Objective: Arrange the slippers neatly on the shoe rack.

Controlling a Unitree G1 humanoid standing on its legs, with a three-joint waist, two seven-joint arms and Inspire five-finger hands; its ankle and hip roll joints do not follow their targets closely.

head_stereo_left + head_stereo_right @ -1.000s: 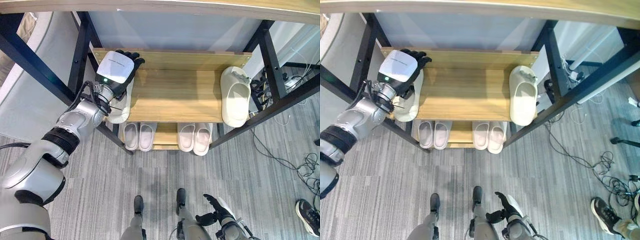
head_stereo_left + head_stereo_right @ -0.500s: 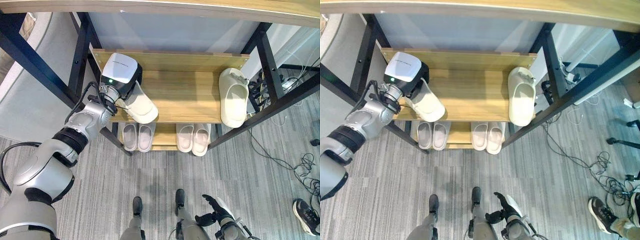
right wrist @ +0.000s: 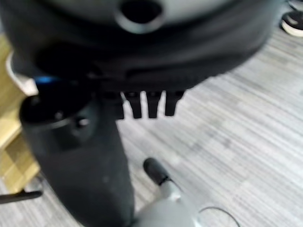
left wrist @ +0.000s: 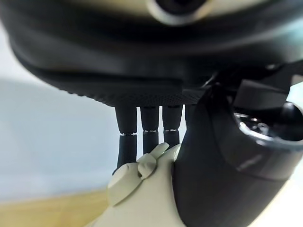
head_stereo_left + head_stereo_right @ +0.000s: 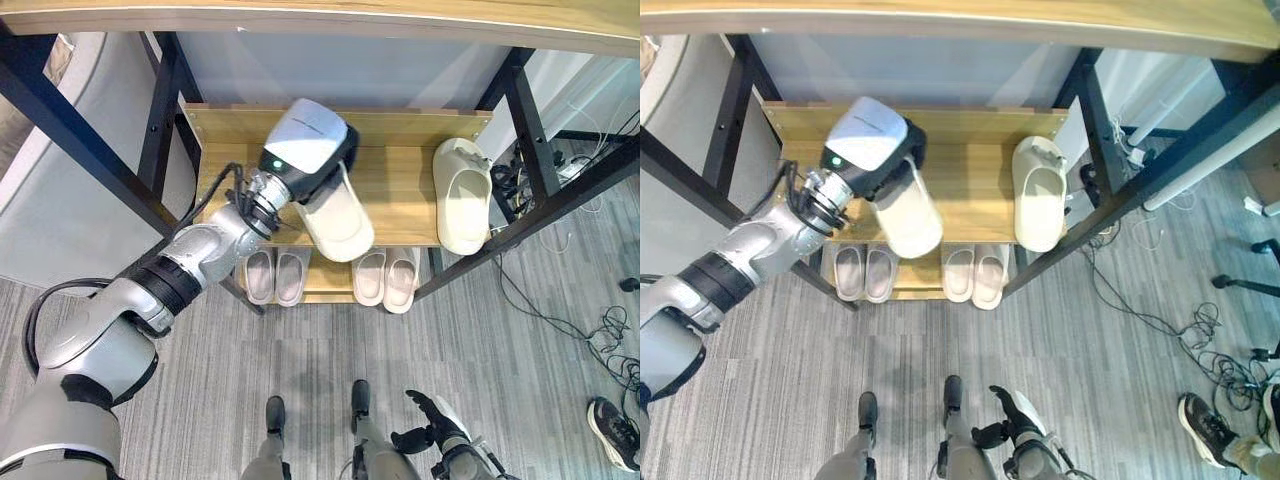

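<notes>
The robot's left hand (image 5: 312,150) grips a cream foam slipper (image 5: 337,217) over the middle of the wooden shoe rack shelf (image 5: 400,190), its long axis slanting toward the front edge, while the right hand (image 5: 432,418) hangs relaxed, fingers loose, low near the grey floor.

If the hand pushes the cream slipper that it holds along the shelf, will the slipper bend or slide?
The slipper keeps its shape though the left hand grips one end, so it is probably fairly stiff and light. Its flat sole would likely slide on the smooth wooden shelf, not roll.
</notes>
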